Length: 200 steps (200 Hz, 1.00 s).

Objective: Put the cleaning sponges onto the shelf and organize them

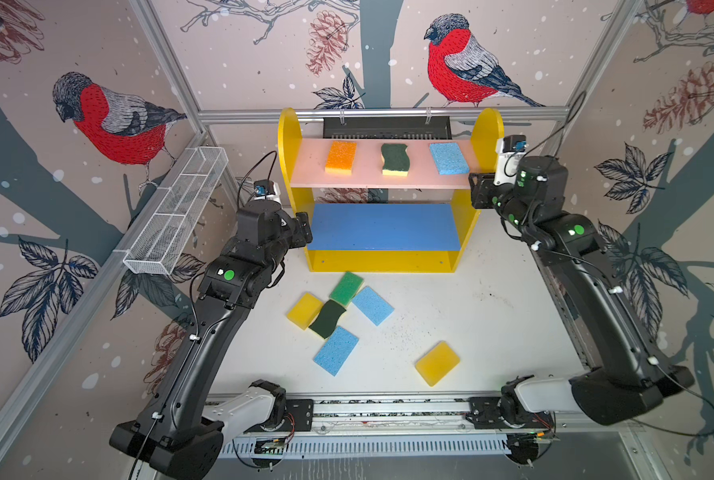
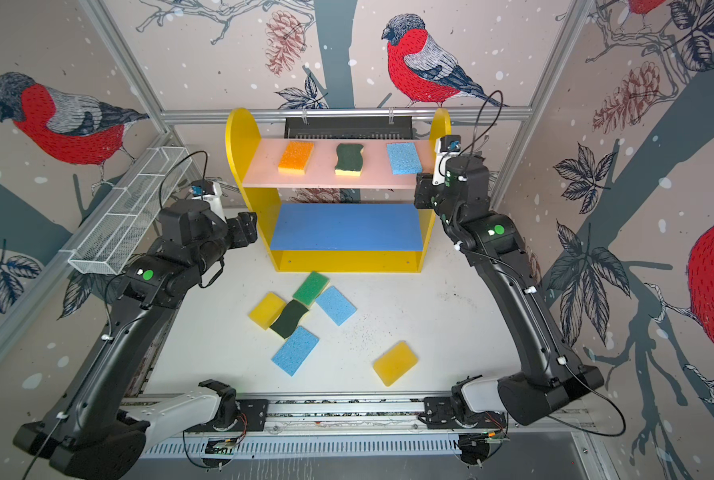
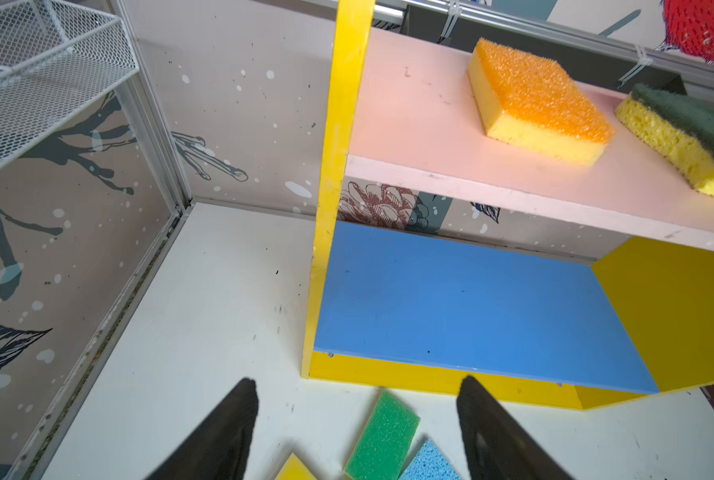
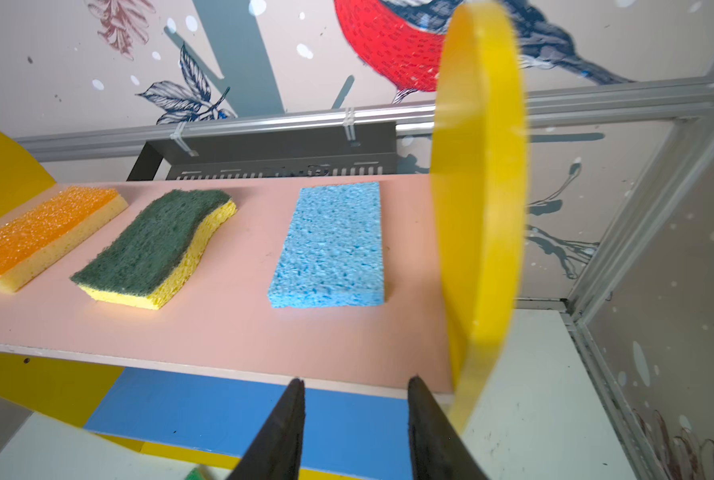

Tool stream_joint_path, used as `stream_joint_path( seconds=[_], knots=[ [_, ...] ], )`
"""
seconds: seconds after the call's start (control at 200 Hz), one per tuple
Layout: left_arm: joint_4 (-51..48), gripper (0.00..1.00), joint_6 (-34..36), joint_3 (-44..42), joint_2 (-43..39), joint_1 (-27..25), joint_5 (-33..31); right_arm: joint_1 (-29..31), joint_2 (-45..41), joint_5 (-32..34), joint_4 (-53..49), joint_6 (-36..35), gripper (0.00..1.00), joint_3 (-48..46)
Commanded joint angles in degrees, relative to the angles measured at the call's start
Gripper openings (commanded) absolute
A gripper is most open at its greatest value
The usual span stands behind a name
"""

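The yellow shelf (image 1: 289, 137) stands at the back. Its pink upper board (image 1: 372, 176) carries an orange sponge (image 1: 340, 156), a wavy dark-green scourer (image 1: 394, 159) and a light blue sponge (image 1: 449, 158). The blue middle board (image 1: 382, 226) is bare. On the table lie a green sponge (image 1: 346, 288), a yellow one (image 1: 304, 310), a second scourer (image 1: 327, 318), two blue ones (image 1: 373, 305) (image 1: 336, 350) and another yellow one (image 1: 437, 363). My left gripper (image 3: 358, 381) hangs open and empty beside the shelf's left panel. My right gripper (image 4: 356, 379) is open and empty at the pink board's right front edge.
A white wire-mesh basket (image 1: 176, 216) hangs on the left wall. A black slotted box (image 1: 388, 126) is tied to the rail behind the shelf. Both arm bases sit on the front rail (image 1: 388, 409).
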Motion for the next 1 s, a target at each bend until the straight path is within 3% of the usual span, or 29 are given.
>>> stream_joint_path(
  seconds=[0.0,0.39,0.995],
  knots=[
    [5.61,0.76,-0.96,-0.01,0.15,0.08,1.82,1.41,3.39,1.61,0.15,1.13,0.39,2.56],
    [9.54,0.76,-0.7,-0.66,-0.13,0.01,2.7,3.35,11.14,7.79,-2.83,1.57,0.37,10.74],
    [11.68,0.76,-0.47,-1.6,-0.26,0.03,2.83,4.6,15.01,11.1,-3.88,1.42,0.36,12.25]
  ],
)
